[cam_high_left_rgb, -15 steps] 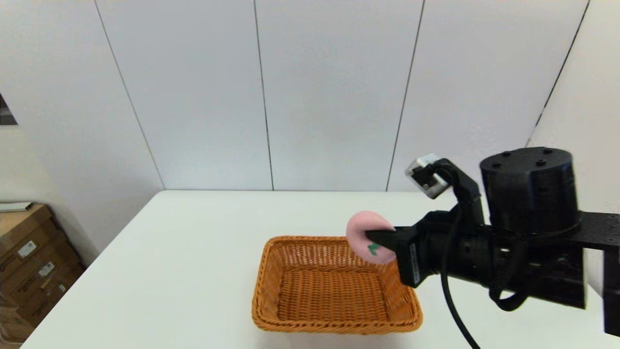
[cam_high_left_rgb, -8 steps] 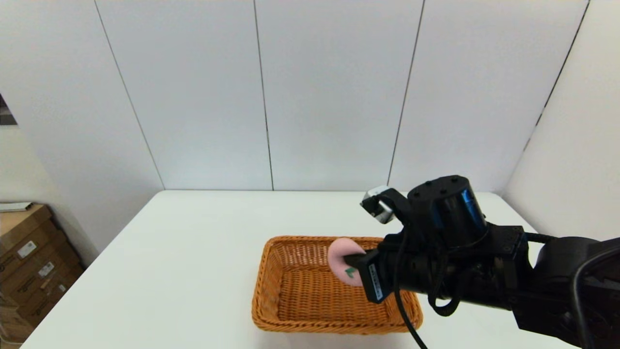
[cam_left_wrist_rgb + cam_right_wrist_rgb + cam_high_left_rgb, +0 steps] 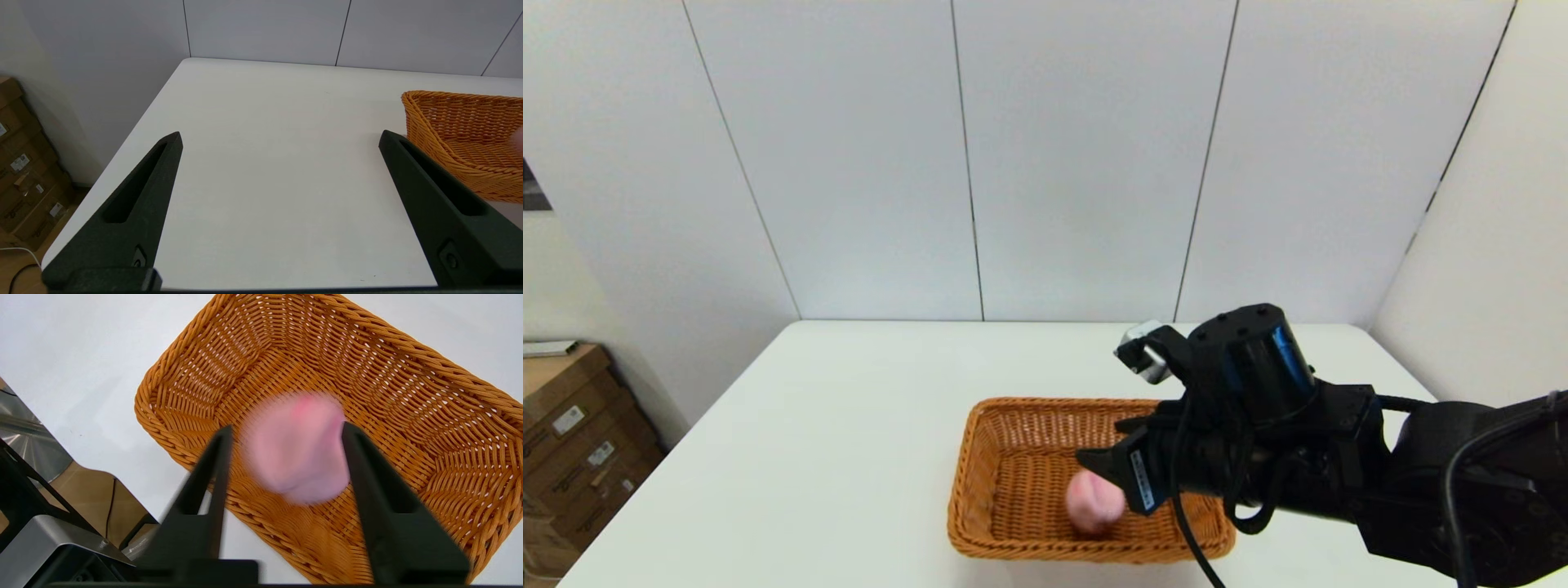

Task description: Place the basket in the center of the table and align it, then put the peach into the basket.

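The orange-brown woven basket sits on the white table, near its front edge. The pink peach is down inside the basket, blurred with motion and free of any grip. My right gripper hovers over the basket's right half, open. In the right wrist view the peach shows between and beyond the spread fingers, over the basket floor. My left gripper is open and holds nothing, drawn back at the table's front edge.
Cardboard boxes stand on the floor off the table's left side. White wall panels close the back and right. The robot's metal base shows below the table's front edge.
My right gripper carried the peach left and down over the basket, then opened. The peach has dropped from the fingers into the basket.
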